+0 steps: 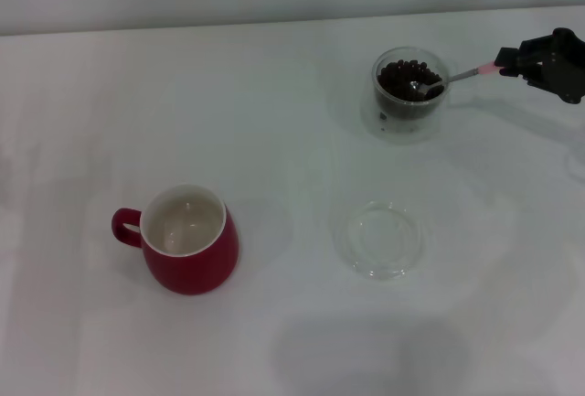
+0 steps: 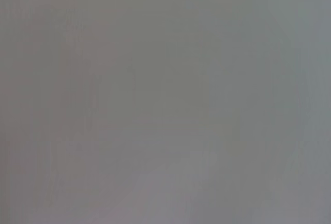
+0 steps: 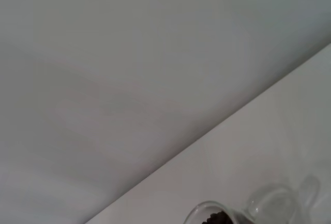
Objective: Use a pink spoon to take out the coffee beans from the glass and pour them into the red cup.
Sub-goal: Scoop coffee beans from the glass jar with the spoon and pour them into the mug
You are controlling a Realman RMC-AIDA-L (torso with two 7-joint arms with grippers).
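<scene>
Pink spoon (image 1: 452, 77) is clamped by right gripper (image 1: 508, 61); bowl sits in coffee beans (image 1: 408, 78) inside glass (image 1: 410, 94). If tilted en route to red cup (image 1: 190, 239), beans could be spilled.

White table (image 1: 274, 94): glass (image 1: 409, 94), red cup (image 1: 190, 240), clear saucer (image 1: 380, 239).

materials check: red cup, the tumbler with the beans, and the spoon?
Red cup: looks like glazed ceramic, dark red outside, white inside, soft sheen. Glass: clear, thick-walled glass; the coffee beans show through its wall. Pink spoon: shiny silver metal bowl and neck, pale pink handle, likely plastic or coated, held by the right gripper.
</scene>
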